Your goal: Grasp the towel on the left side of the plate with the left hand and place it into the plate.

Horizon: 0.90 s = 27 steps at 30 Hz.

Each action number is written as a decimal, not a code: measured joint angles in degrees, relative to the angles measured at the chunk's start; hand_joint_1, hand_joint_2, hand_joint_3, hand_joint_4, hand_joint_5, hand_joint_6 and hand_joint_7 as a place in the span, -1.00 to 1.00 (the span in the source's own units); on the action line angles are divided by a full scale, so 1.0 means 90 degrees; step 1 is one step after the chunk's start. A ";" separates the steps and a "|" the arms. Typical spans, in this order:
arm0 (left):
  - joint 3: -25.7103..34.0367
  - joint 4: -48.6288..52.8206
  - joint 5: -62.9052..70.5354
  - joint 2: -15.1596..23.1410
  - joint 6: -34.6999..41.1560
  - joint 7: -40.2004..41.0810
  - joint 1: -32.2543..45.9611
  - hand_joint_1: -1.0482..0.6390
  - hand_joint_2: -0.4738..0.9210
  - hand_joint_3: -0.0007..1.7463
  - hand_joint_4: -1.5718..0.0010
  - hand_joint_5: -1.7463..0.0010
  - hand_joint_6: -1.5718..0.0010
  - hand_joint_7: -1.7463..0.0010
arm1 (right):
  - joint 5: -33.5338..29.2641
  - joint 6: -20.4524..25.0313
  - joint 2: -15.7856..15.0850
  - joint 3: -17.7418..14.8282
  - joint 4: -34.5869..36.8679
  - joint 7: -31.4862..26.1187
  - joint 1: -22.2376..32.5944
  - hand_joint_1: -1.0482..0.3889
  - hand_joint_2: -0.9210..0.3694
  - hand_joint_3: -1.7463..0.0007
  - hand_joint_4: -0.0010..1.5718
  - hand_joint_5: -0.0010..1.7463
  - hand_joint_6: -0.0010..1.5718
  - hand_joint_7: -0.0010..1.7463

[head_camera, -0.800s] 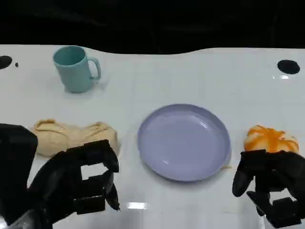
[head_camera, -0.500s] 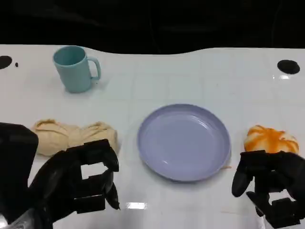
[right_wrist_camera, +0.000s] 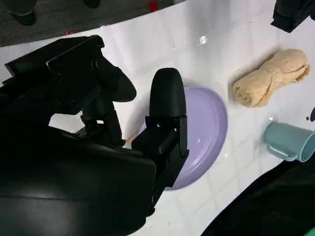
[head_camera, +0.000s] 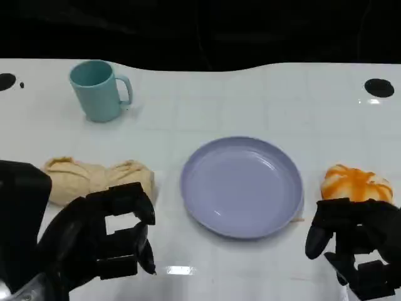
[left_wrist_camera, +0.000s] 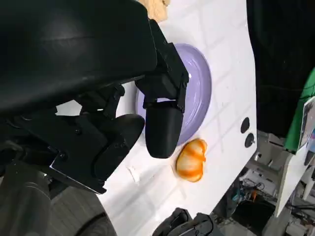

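Towel [head_camera: 97, 179] not grasped yet: it lies on the table left of the plate [head_camera: 242, 186], which holds nothing. Left hand [head_camera: 106, 235] hovers just in front of the towel, released, fingers apart and gripping nothing. Reach, grasp, carry and drop are all left to do. Right hand [head_camera: 354, 241] is idle near the orange thing [head_camera: 356, 182] (also empty, fingers apart). Versus earlier frames: practically no change, left hand barely shifted.

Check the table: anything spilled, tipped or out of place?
Nothing stands out. Mug upright, plate flat and bare, towel bunched left of it, orange object to its right. No spills.
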 measured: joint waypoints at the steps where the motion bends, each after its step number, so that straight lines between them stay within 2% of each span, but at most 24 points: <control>1: 0.0000 0.0000 0.0000 0.0000 0.0000 -0.0002 0.0000 0.17 0.44 0.57 -0.06 -1.00 0.08 -0.93 | 0.0000 -0.0002 0.0000 0.0000 0.0001 0.0000 -0.0006 0.51 -0.51 -0.20 -0.12 1.00 -0.15 0.71; 7: 0.0002 -0.0003 0.0028 0.0024 -0.0001 -0.0003 -0.0002 0.17 0.44 0.52 -0.03 -1.00 0.08 -0.88 | -0.0013 -0.0006 0.0000 0.0004 0.0001 0.0000 -0.0019 0.51 -0.50 -0.21 -0.12 1.00 -0.15 0.70; 11: 0.0017 -0.0015 0.0065 0.0021 -0.0002 0.0084 -0.0002 0.20 0.47 0.44 0.10 -0.93 0.11 -0.66 | -0.0019 -0.0009 0.0003 0.0026 0.0001 -0.0006 -0.0022 0.51 -0.50 -0.20 -0.12 1.00 -0.15 0.70; 13: 0.0021 -0.0036 0.0173 0.0014 -0.0013 0.0167 -0.0002 0.18 0.43 0.39 0.15 -0.77 0.15 -0.42 | -0.0022 -0.0009 0.0009 0.0048 0.0001 -0.0024 -0.0029 0.51 -0.50 -0.20 -0.13 0.99 -0.15 0.70; 15: -0.0014 -0.0043 0.0421 0.0049 -0.0203 0.0199 0.0003 0.10 0.45 0.22 0.23 -0.60 0.22 -0.15 | -0.0028 -0.0009 0.0018 0.0073 0.0000 -0.0055 -0.0039 0.51 -0.50 -0.20 -0.12 1.00 -0.15 0.70; 17: -0.0153 -0.0047 0.0795 0.0212 -0.0607 0.0172 0.0013 0.06 0.56 0.04 0.33 -0.48 0.27 0.08 | -0.0038 -0.0009 0.0024 0.0120 -0.0004 -0.0079 -0.0055 0.51 -0.50 -0.20 -0.12 1.00 -0.15 0.70; 18: -0.0219 -0.0036 0.0981 0.0322 -0.0865 0.0104 0.0023 0.02 0.72 -0.20 0.37 -0.33 0.27 0.31 | -0.0049 -0.0001 0.0029 0.0147 -0.0011 -0.0091 -0.0064 0.51 -0.50 -0.20 -0.12 1.00 -0.14 0.70; 20: -0.0339 0.0017 0.1295 0.0582 -0.1388 -0.0123 0.0028 0.00 0.89 -0.46 0.41 -0.18 0.25 0.55 | -0.0061 0.0038 0.0050 0.0215 -0.0042 -0.0114 -0.0088 0.51 -0.50 -0.20 -0.11 1.00 -0.14 0.70; 21: -0.0392 0.0054 0.1437 0.0708 -0.1637 -0.0239 0.0028 -0.03 0.95 -0.59 0.49 -0.07 0.30 0.68 | -0.0064 0.0056 0.0059 0.0246 -0.0061 -0.0127 -0.0101 0.52 -0.50 -0.20 -0.11 1.00 -0.14 0.71; 27: -0.0636 0.0318 0.2408 0.1296 -0.2761 -0.0618 -0.0017 -0.18 1.00 -0.74 0.76 0.14 0.49 0.88 | -0.0135 0.0031 0.0063 0.0282 -0.0072 -0.0154 -0.0137 0.51 -0.50 -0.21 -0.12 1.00 -0.15 0.70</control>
